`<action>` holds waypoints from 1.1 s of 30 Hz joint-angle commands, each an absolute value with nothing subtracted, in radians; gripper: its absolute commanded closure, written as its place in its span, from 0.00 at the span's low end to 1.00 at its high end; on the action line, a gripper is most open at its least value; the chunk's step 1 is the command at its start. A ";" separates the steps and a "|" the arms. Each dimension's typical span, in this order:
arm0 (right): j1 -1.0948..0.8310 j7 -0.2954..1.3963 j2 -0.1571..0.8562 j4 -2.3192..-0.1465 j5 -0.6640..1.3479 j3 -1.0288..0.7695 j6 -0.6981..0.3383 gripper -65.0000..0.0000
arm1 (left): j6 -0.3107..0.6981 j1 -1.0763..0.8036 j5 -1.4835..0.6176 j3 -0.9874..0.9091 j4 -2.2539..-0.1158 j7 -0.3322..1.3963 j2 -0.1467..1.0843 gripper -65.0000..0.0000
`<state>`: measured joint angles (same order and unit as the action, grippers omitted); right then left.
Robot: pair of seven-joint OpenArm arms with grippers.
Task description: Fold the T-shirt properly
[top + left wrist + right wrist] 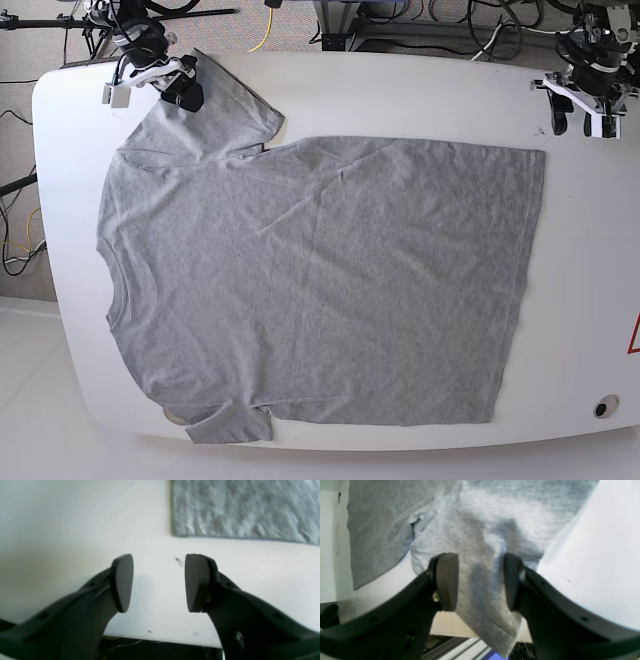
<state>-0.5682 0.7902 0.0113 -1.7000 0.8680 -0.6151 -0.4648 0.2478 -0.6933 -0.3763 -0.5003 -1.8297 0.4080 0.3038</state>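
Note:
The heather-grey T-shirt [320, 280] lies spread flat on the white table [400, 90], neck toward the left and hem toward the right in the base view. My right gripper [182, 90] is at the far sleeve [235, 105]. In the right wrist view its jaws [481, 582] stand apart with a ridge of sleeve cloth [482, 530] lying loose between them, the sleeve tip hanging over the table edge. My left gripper [159, 582] is open over bare table, just short of the shirt's far hem corner [245, 510], and shows at the far right in the base view [580, 120].
The near sleeve [225, 425] lies crumpled at the table's front edge. A small round hole [600, 407] and a red mark [635, 335] sit at the table's right end. Cables and frame parts [400, 20] lie beyond the far edge.

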 commanded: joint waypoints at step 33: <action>-0.577 0.833 -0.009 -1.683 0.837 -0.613 -0.467 0.65 | 0.252 -0.694 -0.552 -0.467 -1.840 0.409 0.328 0.53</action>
